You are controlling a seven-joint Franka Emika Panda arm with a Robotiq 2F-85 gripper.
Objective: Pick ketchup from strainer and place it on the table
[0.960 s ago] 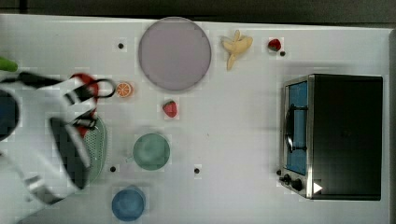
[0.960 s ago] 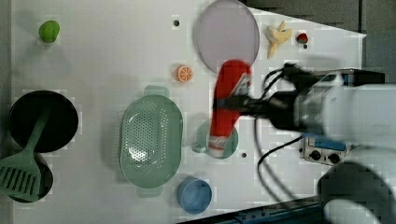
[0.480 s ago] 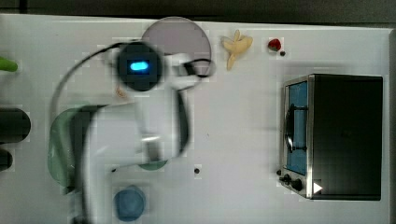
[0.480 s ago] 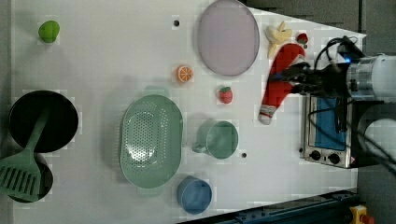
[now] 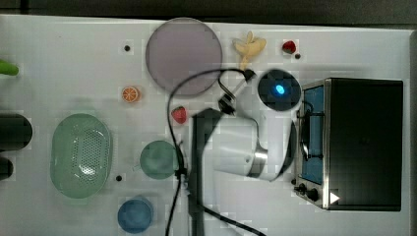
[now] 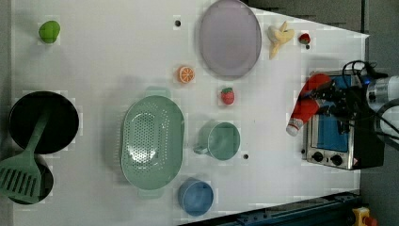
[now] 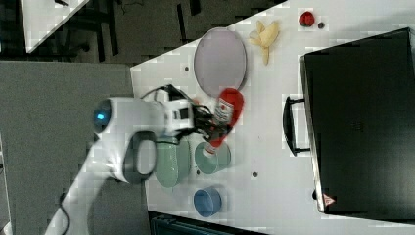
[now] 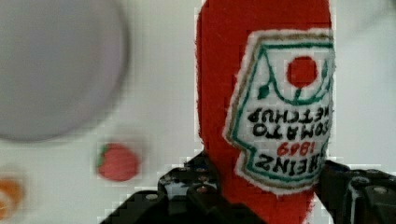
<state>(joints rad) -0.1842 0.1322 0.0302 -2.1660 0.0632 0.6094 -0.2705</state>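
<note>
We see the tool (image 7: 211,123) clamped on the red ketchup (image 7: 224,119), held above the table (image 7: 274,147), its cap end well away from the teal cup (image 7: 214,159). The green strainer (image 7: 172,164) sits beside the cup, the lilac plate (image 7: 220,61) farther along.

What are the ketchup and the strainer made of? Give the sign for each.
The ketchup, held in the gripper, looks like soft fabric, probably plush: fuzzy red surface and a label with stitched-looking edges. The strainer looks like plastic, pale green with a slight sheen and rows of moulded holes in its bottom.
</note>
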